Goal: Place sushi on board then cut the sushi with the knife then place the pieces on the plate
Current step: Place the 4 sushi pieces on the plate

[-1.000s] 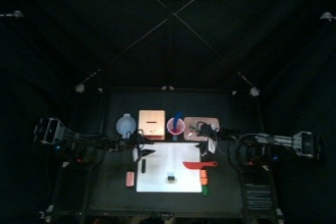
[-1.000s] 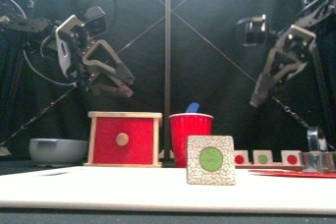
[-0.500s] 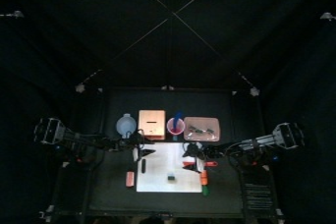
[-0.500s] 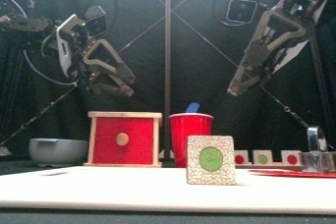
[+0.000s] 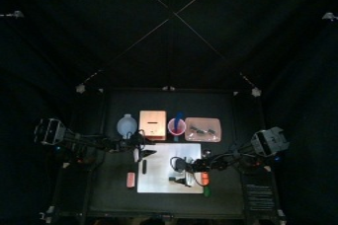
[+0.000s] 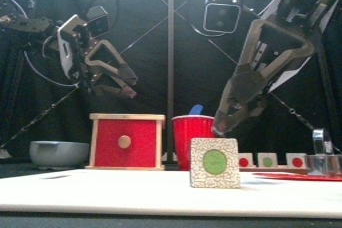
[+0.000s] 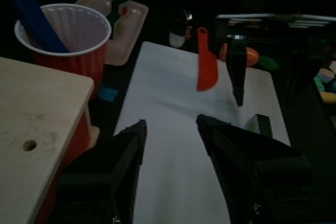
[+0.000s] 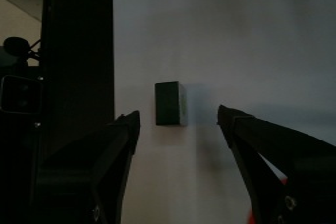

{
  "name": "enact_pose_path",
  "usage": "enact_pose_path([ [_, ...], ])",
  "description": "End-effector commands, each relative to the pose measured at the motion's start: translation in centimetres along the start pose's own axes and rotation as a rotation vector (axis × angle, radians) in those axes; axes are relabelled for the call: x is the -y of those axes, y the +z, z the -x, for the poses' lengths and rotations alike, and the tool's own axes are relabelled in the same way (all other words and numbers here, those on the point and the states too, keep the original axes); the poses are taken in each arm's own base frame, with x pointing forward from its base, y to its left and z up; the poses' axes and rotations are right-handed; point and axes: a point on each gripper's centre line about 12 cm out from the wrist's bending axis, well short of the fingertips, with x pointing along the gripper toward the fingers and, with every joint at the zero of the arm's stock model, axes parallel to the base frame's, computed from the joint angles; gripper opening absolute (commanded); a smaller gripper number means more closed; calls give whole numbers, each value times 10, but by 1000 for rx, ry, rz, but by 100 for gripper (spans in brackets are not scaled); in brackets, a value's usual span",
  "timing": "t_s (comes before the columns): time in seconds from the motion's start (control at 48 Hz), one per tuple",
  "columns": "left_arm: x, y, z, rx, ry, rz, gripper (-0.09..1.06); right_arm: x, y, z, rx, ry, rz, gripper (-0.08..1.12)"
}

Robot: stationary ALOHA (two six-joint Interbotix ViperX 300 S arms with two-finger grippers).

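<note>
The right arm is reaching farther in from the right than a second ago and is now lower, over the white board [image 5: 166, 163]. The left arm is keeping its raised place near the board's back left corner. The right end effector [image 6: 219, 124] is hanging above the board with its jaws spread apart, gripping nothing. In the right wrist view the sushi piece [image 8: 168, 103] is showing ahead of the gap between the jaws, untouched. That piece is standing upright on the board, toward the front, apart from everything else. The left end effector [image 7: 168, 125] is likewise gaping and empty. The red knife [image 7: 206, 61] is lying flat on the board's right part. Behind the board, the blue knife [image 6: 197, 110] is sticking out of the red cup [image 6: 194, 135], which is standing just beside the wooden box [image 6: 126, 141].
</note>
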Motion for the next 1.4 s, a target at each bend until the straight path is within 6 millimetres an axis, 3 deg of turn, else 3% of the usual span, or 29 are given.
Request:
enact_pose_path([
  [0.021, 1, 9, 0, 32, -4, 3, 83, -5, 17, -2, 48, 8, -3, 95],
  [0.479, 1, 5, 0, 23, -5, -4, 83, -5, 10, -37, 2, -12, 0, 92],
  [0.771, 1, 5, 0, 21, -5, -4, 83, -4, 11, -31, 5, -8, 6, 67],
  [0.917, 1, 6, 1, 22, -5, -2, 83, 9, 24, -5, 44, -14, 0, 67],
  [1.104, 2, 5, 1, 22, -8, -3, 83, 52, 38, 47, 96, -64, -73, 67],
  [1.396, 2, 5, 0, 19, -5, -3, 83, 138, 20, 117, 95, -231, -168, 67],
])
